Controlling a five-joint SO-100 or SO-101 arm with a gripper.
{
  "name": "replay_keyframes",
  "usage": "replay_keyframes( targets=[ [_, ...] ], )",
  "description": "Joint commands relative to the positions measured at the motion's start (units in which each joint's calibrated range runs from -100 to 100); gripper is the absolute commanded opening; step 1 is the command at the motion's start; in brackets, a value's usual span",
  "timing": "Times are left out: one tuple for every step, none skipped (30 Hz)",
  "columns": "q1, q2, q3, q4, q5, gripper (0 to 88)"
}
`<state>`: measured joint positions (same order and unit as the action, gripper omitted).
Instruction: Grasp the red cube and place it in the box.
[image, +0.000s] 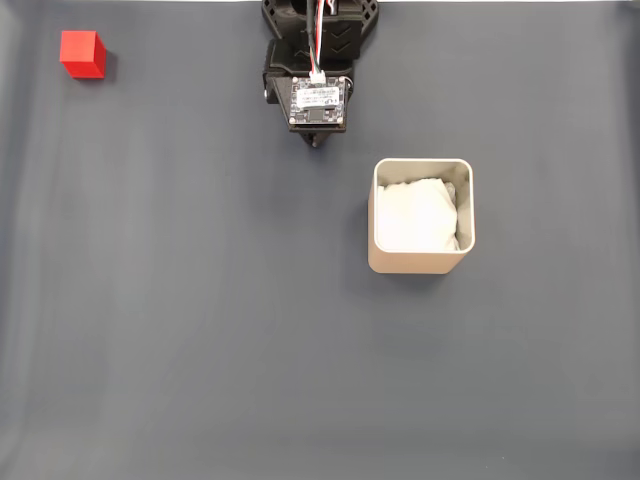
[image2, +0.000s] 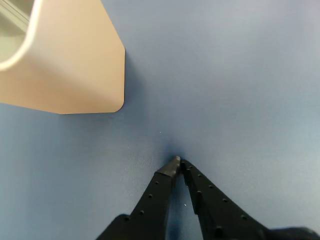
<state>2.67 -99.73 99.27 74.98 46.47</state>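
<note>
In the fixed view the box (image: 421, 262) stands on the dark grey mat (image: 200, 330), a little right of centre, with white padding (image: 415, 215) showing at its top. The red cube (image: 82, 53) sits well apart from the box, far up and to its left, near the mat's top left corner. The arm (image: 318, 60) hangs just up and left of the box. In the wrist view the gripper (image2: 178, 163) has its black fingers (image2: 155, 197) pressed together with nothing between them; the tips seem to touch the mat, though that is hard to judge. The box wall (image2: 70, 65) lies up and left of them.
</note>
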Motion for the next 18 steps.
replay_keyframes(
  targets=[
    [-1.57,-0.27,0.64,1.06,0.24,0.3],
    [-1.57,-0.27,0.64,1.06,0.24,0.3],
    [-1.57,-0.27,0.64,1.06,0.24,0.3],
    [-1.57,-0.27,0.64,1.06,0.24,0.3],
    [-1.57,-0.27,0.64,1.06,0.24,0.3],
    [-1.57,-0.27,0.64,1.06,0.24,0.3],
    [-1.57,-0.27,0.64,1.06,0.24,0.3],
    [-1.57,-0.27,0.64,1.06,0.24,0.3],
    [-1.57,-0.27,0.64,1.06,0.24,0.3],
    [-1.57,-0.27,0.64,1.06,0.24,0.3],
    [-1.64,-0.27,0.64,1.06,0.24,0.3],
    [-1.71,-0.27,0.64,1.06,0.2,0.3],
    [-1.78,-0.27,0.64,1.06,0.15,0.3],
    [-1.85,-0.27,0.64,1.06,0.15,0.3],
    [-1.85,-0.27,0.64,1.06,0.15,0.3],
    [-1.85,-0.27,0.64,1.06,0.15,0.3],
    [-1.92,-0.27,0.64,1.06,0.2,0.3],
    [-1.92,-0.27,0.64,1.06,0.2,0.3]
  ],
)
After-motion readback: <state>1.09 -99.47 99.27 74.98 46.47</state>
